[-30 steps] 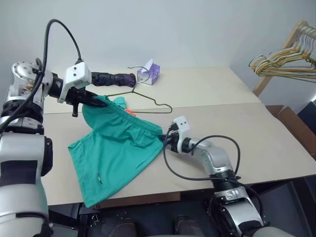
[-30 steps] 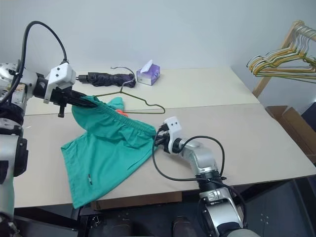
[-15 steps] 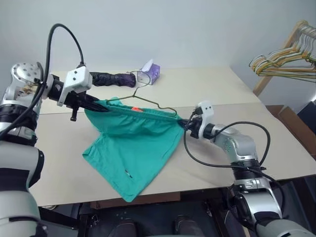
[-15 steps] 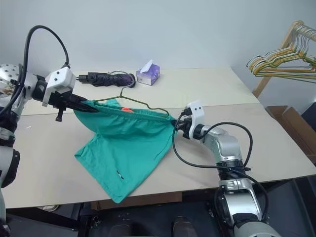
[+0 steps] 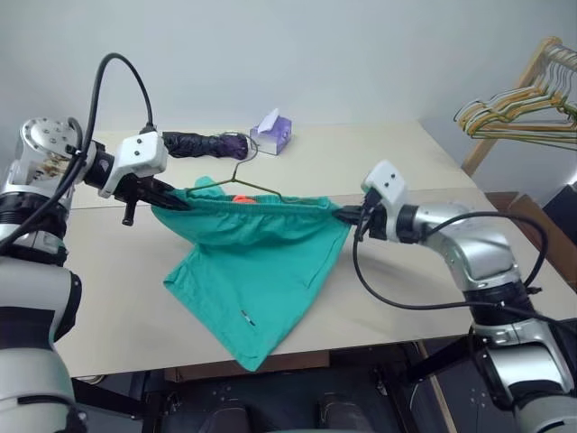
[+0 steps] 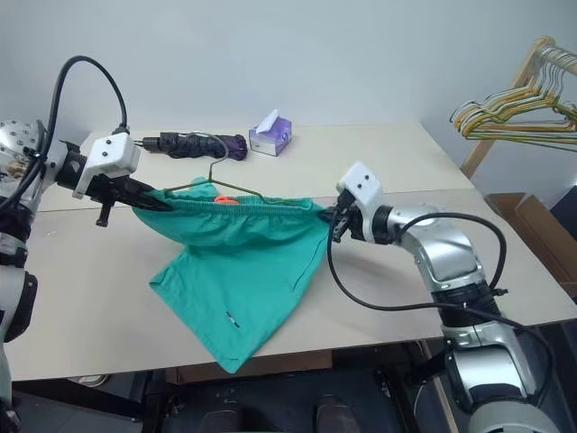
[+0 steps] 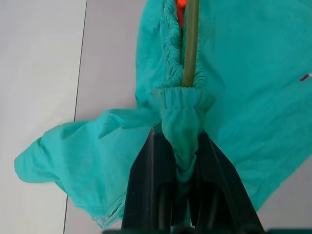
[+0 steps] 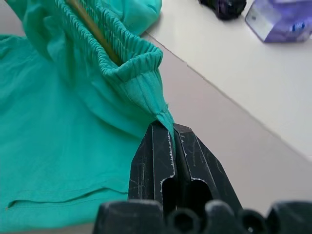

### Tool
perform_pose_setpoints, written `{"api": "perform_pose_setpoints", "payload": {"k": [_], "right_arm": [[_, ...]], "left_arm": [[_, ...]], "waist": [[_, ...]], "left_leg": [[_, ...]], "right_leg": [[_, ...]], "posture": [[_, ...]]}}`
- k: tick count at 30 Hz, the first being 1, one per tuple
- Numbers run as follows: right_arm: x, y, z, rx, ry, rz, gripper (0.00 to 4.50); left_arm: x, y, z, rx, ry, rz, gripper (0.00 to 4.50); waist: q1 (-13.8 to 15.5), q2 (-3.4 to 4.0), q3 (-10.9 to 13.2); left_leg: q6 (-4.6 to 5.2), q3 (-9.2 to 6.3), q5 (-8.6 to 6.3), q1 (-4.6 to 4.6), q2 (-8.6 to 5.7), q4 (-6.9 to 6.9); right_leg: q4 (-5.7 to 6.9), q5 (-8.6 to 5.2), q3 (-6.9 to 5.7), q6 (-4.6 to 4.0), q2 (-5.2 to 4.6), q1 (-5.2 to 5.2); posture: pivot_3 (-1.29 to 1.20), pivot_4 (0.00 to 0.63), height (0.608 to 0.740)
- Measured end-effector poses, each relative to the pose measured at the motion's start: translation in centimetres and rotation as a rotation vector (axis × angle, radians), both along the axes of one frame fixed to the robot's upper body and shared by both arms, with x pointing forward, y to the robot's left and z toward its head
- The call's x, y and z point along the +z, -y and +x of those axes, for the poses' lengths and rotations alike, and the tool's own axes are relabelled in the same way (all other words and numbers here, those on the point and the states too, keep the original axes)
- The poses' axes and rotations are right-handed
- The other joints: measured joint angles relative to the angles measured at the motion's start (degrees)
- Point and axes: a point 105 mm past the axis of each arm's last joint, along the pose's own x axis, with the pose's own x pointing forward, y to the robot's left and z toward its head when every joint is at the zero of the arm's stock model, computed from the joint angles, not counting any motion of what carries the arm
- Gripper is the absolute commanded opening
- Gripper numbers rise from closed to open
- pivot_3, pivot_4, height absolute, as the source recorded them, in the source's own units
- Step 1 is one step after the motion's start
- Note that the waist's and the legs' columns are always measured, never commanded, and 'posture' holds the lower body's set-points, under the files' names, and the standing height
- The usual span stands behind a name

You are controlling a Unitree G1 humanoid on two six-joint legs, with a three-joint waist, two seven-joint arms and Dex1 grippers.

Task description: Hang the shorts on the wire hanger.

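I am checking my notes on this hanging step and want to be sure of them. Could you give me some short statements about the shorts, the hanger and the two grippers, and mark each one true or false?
1. The left gripper is shut on the waistband of the shorts. True.
2. The right gripper is open and holds nothing. False: it is shut on the other end of the waistband.
3. The wire hanger runs inside the stretched waistband, its hook rising above it. True.
4. The shorts lie flat on the table. False: the waistband is held up, and the legs hang down.
5. The purple tissue box sits under the shorts. False: it stands behind them, near the folded umbrella.
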Motion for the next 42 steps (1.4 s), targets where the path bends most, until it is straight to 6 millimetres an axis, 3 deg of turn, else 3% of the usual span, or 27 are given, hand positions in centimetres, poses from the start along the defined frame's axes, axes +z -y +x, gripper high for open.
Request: {"api": "perform_pose_setpoints", "payload": {"k": [7,14,21,27,31,32,34,42], "right_arm": [[0.0,-0.2,-0.6,0.095,-0.008,-0.129,0.01],[5.8,-3.3,-1.2,0.224,0.105,-0.211,0.01],[5.4,-5.2,-2.1,0.329,0.065,-0.359,0.01],[4.2,-5.7,-1.2,0.314,0.052,-0.389,0.01],[4.5,-5.9,-1.0,0.328,0.122,-0.421,0.01],[4.5,-5.9,-1.0,0.336,0.149,-0.433,0.51],[4.5,-5.9,-1.1,0.360,0.200,-0.456,0.95],[3.3,-5.4,-1.3,0.392,0.214,-0.474,3.56]], "left_arm": [[0.1,0.1,0.2,-0.008,0.029,-0.006,0.07],[-0.1,1.1,0.6,-0.032,0.037,-0.011,0.07],[0.4,2.4,0.7,-0.079,0.066,-0.023,0.07],[0.6,2.6,0.7,-0.086,0.079,-0.032,0.07],[-0.1,2.4,0.6,-0.080,0.062,-0.039,0.07],[0.0,2.4,0.6,-0.081,0.063,-0.044,0.07],[0.1,2.5,0.6,-0.079,0.066,-0.052,0.07],[0.4,2.7,0.7,-0.079,0.080,-0.079,0.07]], "waist": [[0.7,0.00,0.0],[0.8,0.05,0.0],[1.2,0.05,0.0],[1.2,0.05,0.0],[1.1,0.05,0.0],[1.1,0.05,0.0],[1.2,0.05,0.0],[1.2,0.04,0.0]], "left_leg": [[0.00,0.01,0.00,-0.01,0.00,0.01],[0.01,0.04,0.00,-0.04,0.02,0.01],[0.01,0.06,0.00,-0.04,0.02,0.02],[0.01,0.07,0.00,-0.04,0.01,0.04],[0.01,0.07,0.00,-0.06,0.02,0.04],[0.01,0.07,0.00,-0.06,0.02,0.04],[0.01,0.07,0.00,-0.06,0.01,0.04],[0.01,0.07,0.00,-0.04,0.01,0.04]], "right_leg": [[0.01,0.00,0.00,0.00,-0.01,-0.03],[-0.01,0.00,0.00,0.00,0.00,-0.05],[0.02,0.00,-0.01,0.00,-0.02,-0.08],[0.04,0.00,-0.01,-0.01,-0.02,-0.09],[0.04,0.00,-0.01,-0.01,-0.02,-0.11],[0.04,0.00,-0.01,-0.01,-0.02,-0.11],[0.03,0.00,-0.01,-0.01,-0.03,-0.09],[0.03,0.01,-0.01,-0.01,-0.02,-0.08]], "posture": [[0.05,0.000,0.740],[0.04,0.000,0.740],[0.04,0.000,0.740],[0.04,0.000,0.740],[0.03,0.000,0.740],[0.03,0.000,0.740],[0.03,0.000,0.740],[0.03,0.000,0.740]]}}
